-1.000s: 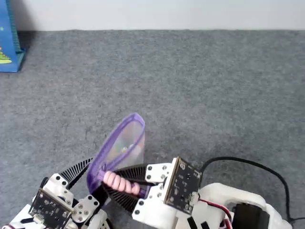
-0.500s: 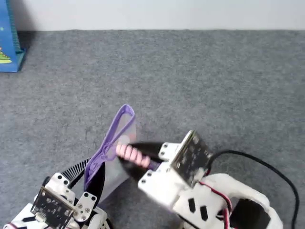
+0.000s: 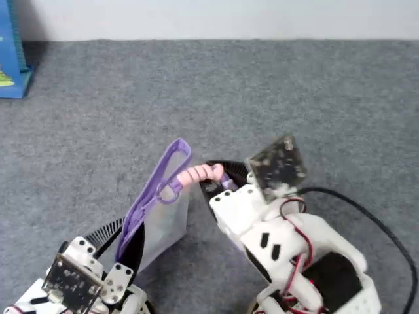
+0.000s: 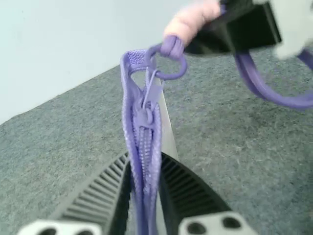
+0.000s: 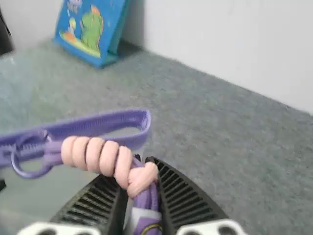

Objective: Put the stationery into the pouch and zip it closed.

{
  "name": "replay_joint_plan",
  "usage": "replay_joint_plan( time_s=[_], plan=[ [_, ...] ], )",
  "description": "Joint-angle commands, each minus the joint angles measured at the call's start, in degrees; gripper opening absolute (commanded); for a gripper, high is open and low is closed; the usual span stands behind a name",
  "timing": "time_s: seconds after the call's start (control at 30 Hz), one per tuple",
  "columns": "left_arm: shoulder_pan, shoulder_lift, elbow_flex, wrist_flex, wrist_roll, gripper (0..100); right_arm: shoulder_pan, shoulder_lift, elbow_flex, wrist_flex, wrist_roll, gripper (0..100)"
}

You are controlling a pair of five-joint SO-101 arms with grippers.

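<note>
The pouch (image 3: 163, 219), translucent with a purple zipper band (image 3: 154, 190), is held up above the grey mat. My left gripper (image 3: 131, 241) is shut on the near end of the band (image 4: 143, 147), which runs between its black fingers. The zipper slider (image 4: 145, 117) sits about midway along the band, with the mouth still open beyond it, and the teeth behind it look closed. A ring (image 4: 168, 63) links the slider to a pink coiled pull (image 3: 200, 174). My right gripper (image 3: 215, 182) is shut on that pink pull (image 5: 102, 156) and its purple strap, just beyond the pouch's far end.
A blue picture book (image 3: 12, 55) leans against the white wall at the far left, also seen as the blue picture book (image 5: 93, 29). The right arm's black cable (image 3: 366, 209) loops over the mat at the right. Open grey mat lies behind the pouch.
My right gripper has travelled from beside the left gripper to the pouch's far end, drawing the pink pull along the zipper. The pouch mouth has narrowed.
</note>
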Motion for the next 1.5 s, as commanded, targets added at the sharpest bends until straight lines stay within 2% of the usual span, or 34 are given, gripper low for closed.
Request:
replay_joint_plan(
  time_s=[0.0, 0.1, 0.17, 0.37, 0.53, 0.87, 1.07, 1.33, 1.47],
  plan=[
    [0.0, 1.2, -0.9, 0.0, 1.3, 1, -1.0, 0.6, -0.5, 5.1, 2.0, 8.0],
    [-0.1, 1.2, -0.9, -0.1, 1.3, 1, -3.6, 0.5, -0.7, 11.0, 2.0, 18.9],
    [-0.1, 1.2, -0.9, -0.1, 1.3, 1, -4.7, 0.1, -0.8, 13.3, 2.0, 22.8],
    [-0.3, 1.2, -0.9, -0.1, 1.3, 1, -10.9, 0.0, -0.8, 15.4, 1.7, 18.6],
    [-0.4, 1.2, -0.9, -0.1, 1.4, 1, -18.1, 0.0, -3.1, 15.4, -2.7, 19.6],
    [-0.2, 1.2, -0.9, -0.1, 1.3, 1, -26.1, 0.0, -7.7, 14.5, -3.1, 19.7],
    [0.0, 1.2, -0.9, -0.1, 1.3, 1, -29.7, 0.7, -7.0, 9.5, -3.3, 19.5],
    [0.0, 1.2, -0.9, -0.1, 1.3, 1, -29.5, 0.7, 0.0, -2.0, -2.9, 19.3],
    [0.0, 1.2, -0.9, -0.1, 1.3, 1, -27.5, 0.7, 1.8, -3.2, -3.1, 19.3]
  ],
)
